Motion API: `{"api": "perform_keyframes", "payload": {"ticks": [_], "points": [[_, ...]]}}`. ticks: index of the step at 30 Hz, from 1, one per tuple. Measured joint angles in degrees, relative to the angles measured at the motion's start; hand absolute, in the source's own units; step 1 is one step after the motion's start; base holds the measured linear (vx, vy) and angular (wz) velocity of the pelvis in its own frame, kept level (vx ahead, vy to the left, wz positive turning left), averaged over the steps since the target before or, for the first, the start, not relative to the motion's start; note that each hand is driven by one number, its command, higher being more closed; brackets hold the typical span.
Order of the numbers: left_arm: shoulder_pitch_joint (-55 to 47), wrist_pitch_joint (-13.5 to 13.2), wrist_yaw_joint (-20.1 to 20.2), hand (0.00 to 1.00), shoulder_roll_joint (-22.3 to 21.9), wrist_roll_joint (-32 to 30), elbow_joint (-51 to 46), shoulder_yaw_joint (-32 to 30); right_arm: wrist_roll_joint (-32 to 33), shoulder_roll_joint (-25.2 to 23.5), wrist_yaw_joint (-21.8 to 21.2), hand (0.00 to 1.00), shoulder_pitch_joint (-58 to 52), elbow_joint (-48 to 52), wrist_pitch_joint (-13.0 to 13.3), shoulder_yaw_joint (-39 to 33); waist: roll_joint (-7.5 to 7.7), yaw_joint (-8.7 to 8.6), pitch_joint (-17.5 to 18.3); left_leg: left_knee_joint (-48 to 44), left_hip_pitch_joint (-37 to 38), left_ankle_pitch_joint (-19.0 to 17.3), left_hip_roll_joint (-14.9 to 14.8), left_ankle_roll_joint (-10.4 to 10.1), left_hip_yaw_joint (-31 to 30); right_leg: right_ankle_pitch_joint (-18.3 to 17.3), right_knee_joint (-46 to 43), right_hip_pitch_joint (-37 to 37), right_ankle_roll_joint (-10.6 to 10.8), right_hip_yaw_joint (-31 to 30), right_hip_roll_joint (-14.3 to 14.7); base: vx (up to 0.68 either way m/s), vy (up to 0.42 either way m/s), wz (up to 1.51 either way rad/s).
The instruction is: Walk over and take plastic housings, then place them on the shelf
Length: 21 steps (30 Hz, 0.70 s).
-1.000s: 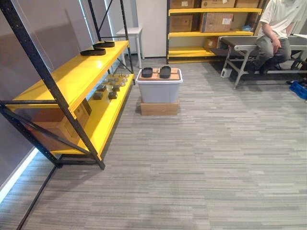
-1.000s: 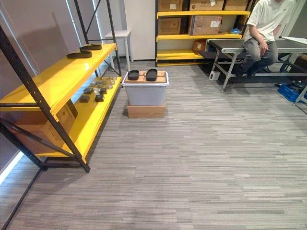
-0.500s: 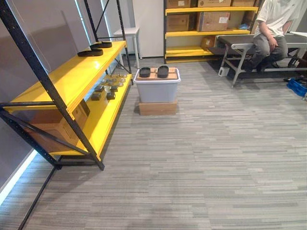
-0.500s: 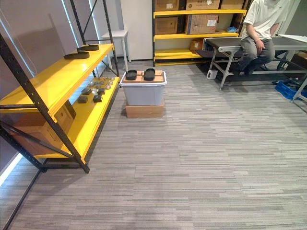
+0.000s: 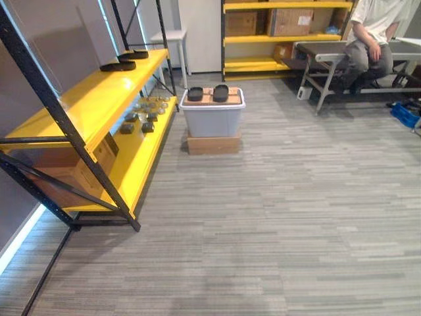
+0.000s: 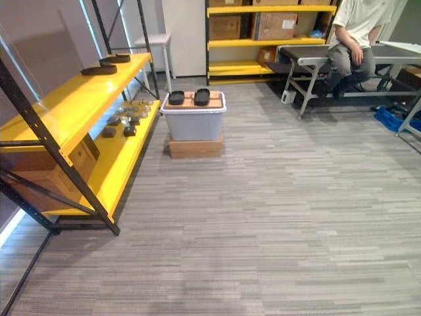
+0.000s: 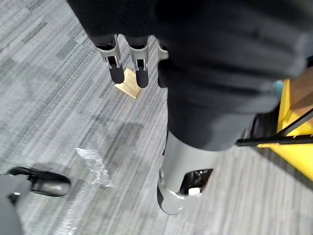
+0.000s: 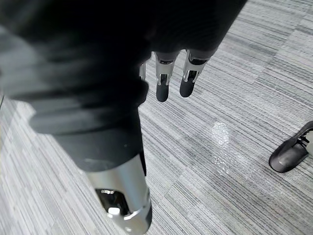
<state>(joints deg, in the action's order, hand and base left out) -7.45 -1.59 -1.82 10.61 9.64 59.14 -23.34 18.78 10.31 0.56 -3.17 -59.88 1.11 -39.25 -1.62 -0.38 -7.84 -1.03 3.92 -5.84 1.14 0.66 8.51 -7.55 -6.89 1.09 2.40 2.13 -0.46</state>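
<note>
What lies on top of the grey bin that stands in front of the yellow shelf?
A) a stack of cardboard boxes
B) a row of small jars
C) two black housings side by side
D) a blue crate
C: two black housings lie next to each other on a brown sheet on top of the grey bin, which itself stands on a flat cardboard box.
</note>
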Motion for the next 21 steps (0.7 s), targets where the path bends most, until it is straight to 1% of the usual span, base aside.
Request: {"api": "perform_keyframes", "payload": {"ticks": [1, 2, 3, 4, 5, 6, 7, 8, 9, 10, 11, 12, 13, 14, 15, 16, 17, 18, 19, 20, 21], "points": [[0.54, 0.0, 0.06, 0.0, -0.03, 0.4, -0.12, 0.96, -0.08, -0.03, 0.02, 0.0, 0.44, 0.0, -0.01, 0.04, 0.16, 0.01, -1.13, -2.81, -0.44, -2.03, 0.06, 0.88, 1.01, -3.1, -6.11, -1.85, 3.18, 0.25, -0.93, 0.0, 0.0, 0.0], [0.59, -0.01, 0.04, 0.0, -0.01, 0.45, -0.19, 1.72, -0.1, 0.03, 0.04, 0.0, 0.31, 0.0, -0.02, 0.15, 0.09, -0.02, -1.41, -3.68, -0.5, -2.95, 0.03, 1.26, 1.05, -4.19, -10.24, -3.52, 4.67, 0.5, -1.19, 0.0, 0.042, -0.16], [0.31, 0.03, -0.06, 0.0, 0.18, 0.42, -0.54, 2.6, -0.17, -0.09, 0.14, 0.0, 0.91, 0.05, -0.02, 1.94, -0.2, 0.11, -1.64, -4.37, -0.39, -4.17, -0.2, 2.3, 1.58, -4.35, -21.81, -9.35, 4.69, 1.96, -2.02, 0.0, 0.059, -0.2], [0.4, 0.05, -0.22, 0.0, 0.5, 0.41, -0.73, 3.26, -0.37, -0.21, 0.13, 0.0, 1.15, 0.01, -0.02, 2.93, -0.25, -0.08, -2.13, -4.3, 0.52, -4.36, -0.13, 2.62, 1.62, -4.55, -27.34, -12.14, 4.56, 3.47, -2.84, 0.05, 0.093, -0.17], [0.9, 0.05, -0.29, 0.0, 1.0, 0.33, -0.95, 4.8, -1.05, -0.3, 0.27, 0.0, 1.25, -0.27, -0.07, 4.14, 0.23, -0.13, -3.65, -4.0, 2.31, -5.02, -0.07, 3.24, 1.51, -5.44, -32.81, -14.86, 3.88, 5.58, -3.96, 0.11, 0.095, -0.03], [1.18, 0.06, -0.28, 0.0, 1.33, 0.33, -1.1, 5.75, -1.36, -0.37, 0.3, 0.0, 1.16, -0.6, -0.09, 4.74, -0.36, -0.36, -4.12, -3.08, 3.57, -5.48, -0.35, 3.16, 1.43, -5.57, -32.3, -17.29, 3.72, 7.26, -4.18, 0.15, 0.082, -0.01], [1.57, 0.07, -0.28, 0.0, 1.48, 0.31, -1.11, 5.92, -1.37, -0.38, 0.32, 0.0, 1.09, -0.86, -0.09, 5.16, -0.31, -0.68, -4.17, -2.7, 4.03, -5.69, -0.6, 3.11, 1.24, -5.5, -30.54, -18.38, 3.65, 8.11, -4.1, 0.21, 0.053, 0.11], [2.98, 0.05, -0.31, 0.0, 1.96, 0.28, -1.14, 6.44, -1.38, -0.5, 0.33, 0.0, 1.04, -1.87, -0.09, 5.65, -0.54, -1.68, -4.67, -1.93, 4.92, -6.11, -1.41, 2.81, 0.34, -5.08, -24.64, -20.09, 3.21, 9.61, -3.18, 0.37, 0.0, 0.34], [4.86, 0.03, -0.33, 0.0, 2.49, 0.16, -1.13, 6.77, -1.39, -1.09, 0.37, 0.0, 0.67, -1.99, -0.09, 5.6, -0.47, -2.54, -5.48, -0.99, 6.17, -6.45, -2.23, 2.42, -0.85, -3.69, -17.22, -21.19, 1.87, 9.64, -1.77, 0.42, -0.028, 0.47], [5.86, 0.01, -0.34, 0.0, 2.62, 0.04, -1.12, 6.77, -1.38, -1.37, 0.37, 0.0, 0.26, -2.0, -0.09, 5.56, -0.14, -3.17, -5.68, -0.7, 6.76, -6.78, -2.55, 1.93, -1.68, -2.4, -13.09, -21.55, 1.16, 9.51, -1.2, 0.51, -0.09, 0.65], [7.51, -0.04, -0.42, 0.0, 2.67, -1.03, -1.11, 6.75, -1.38, -1.78, 0.4, 0.0, -1.15, -2.02, -0.08, 5.37, -0.11, -4.24, -6.11, -0.26, 8.08, -7.9, -2.95, 0.89, -3.27, 0.86, -6.53, -22.07, 0.37, 9.09, -0.59, 0.53, -0.155, 0.74], [8.2, -0.24, -0.37, 0.0, 2.47, -1.74, -1.16, 6.71, -1.38, -2.04, 0.41, 0.0, -2.66, -2.1, -0.1, 4.07, 0.2, -4.91, -5.92, -0.19, 9.77, -9.54, -3.67, -0.65, -4.27, 3.65, -5.92, -22.73, -1.23, 7.8, -0.11, 0.57, -0.195, 0.76], [8.01, -0.49, -0.32, 0.0, 2.24, -2.22, -1.2, 6.6, -1.38, -2.22, 0.45, 0.0, -3.68, -2.13, -0.11, 3.08, -0.02, -5.58, -5.49, -0.54, 10.72, -10.35, -4.49, -1.56, -4.92, 5.22, -7.66, -22.66, -2.3, 7.57, 0.44, 0.67, -0.246, 0.66], [7.78, -0.66, -0.26, 0.0, 1.94, -3.1, -1.5, 5.16, -1.36, -3.4, 0.5, 0.0, -4.83, -2.03, -0.11, 0.66, 0.23, -5.88, -4.95, -4.98, 10.49, -11.45, -5.55, -3.56, -5.17, 9.19, -9.62, -22.04, -5.6, 7.75, 0.76, 0.74, -0.273, 0.3], [7.68, -0.62, -0.29, 0.0, 0.72, -3.16, -2.18, 2.71, -1.36, -4.46, 0.61, 0.0, -5.0, -1.39, -0.08, -1.39, -0.48, -5.09, -5.21, -13.02, 8.7, -11.55, -7.38, -4.46, -4.25, 7.65, -11.52, -20.71, -7.05, 8.09, 2.15, 0.75, -0.256, 0.09], [7.57, -0.6, -0.33, 0.0, 0.06, -3.18, -2.58, 1.1, -1.37, -4.94, 0.65, 0.0, -5.07, -0.96, -0.07, -1.4, -0.61, -4.87, -5.28, -19.13, 6.68, -10.89, -7.88, -5.43, -3.43, 6.39, -11.58, -19.6, -7.56, 8.11, 2.72, 0.76, -0.224, -0.13], [6.99, -0.53, -0.27, 0.0, -1.53, -3.1, -3.67, -2.01, -1.36, -6.02, 0.6, 0.0, -5.22, 0.59, -0.08, -1.37, -1.19, -4.91, -5.6, -33.31, 1.75, -6.57, -9.86, -6.46, -2.97, 4.01, -11.2, -16.37, -8.39, 8.21, 3.66, 0.59, -0.141, -0.02], [6.65, -0.5, -0.27, 0.0, -2.3, -3.07, -4.02, -3.18, -1.32, -6.39, 0.61, 0.0, -5.4, 1.21, -0.1, -1.37, -1.33, -4.93, -5.73, -39.77, -0.61, -3.38, -10.65, -6.65, -3.46, 3.22, -10.52, -14.35, -8.75, 8.12, 3.96, 0.72, -0.152, -0.05], [5.94, -0.39, -0.14, 0.0, -3.7, -3.04, -4.33, -4.98, -1.12, -7.21, 0.7, 0.0, -5.79, 2.33, -0.31, -1.33, -1.82, -4.23, -6.03, -54.38, -5.5, 1.21, -12.83, -7.45, -4.11, 1.62, -8.46, -8.62, -9.44, 7.3, 5.17, 0.69, -0.116, -0.23], [4.86, -0.34, -0.06, 0.0, -4.67, -3.01, -4.9, -5.93, -1.11, -8.34, 0.77, 0.0, -5.81, 3.35, -0.37, -1.33, -1.7, -3.19, -6.22, -64.06, -9.26, 0.68, -14.48, -6.61, -3.07, 1.03, -6.05, -3.35, -10.19, 5.61, 5.97, 0.67, -0.1, -0.32], [4.38, -0.3, -0.06, 0.0, -5.21, -3.01, -5.1, -6.39, -1.11, -8.87, 0.81, 0.0, -5.82, 3.82, -0.39, -1.36, -1.44, -2.72, -6.24, -67.07, -11.31, -0.18, -14.75, -5.43, -2.5, 0.65, -4.74, -0.92, -10.36, 4.71, 5.94, 0.76, -0.069, -0.48]]}}
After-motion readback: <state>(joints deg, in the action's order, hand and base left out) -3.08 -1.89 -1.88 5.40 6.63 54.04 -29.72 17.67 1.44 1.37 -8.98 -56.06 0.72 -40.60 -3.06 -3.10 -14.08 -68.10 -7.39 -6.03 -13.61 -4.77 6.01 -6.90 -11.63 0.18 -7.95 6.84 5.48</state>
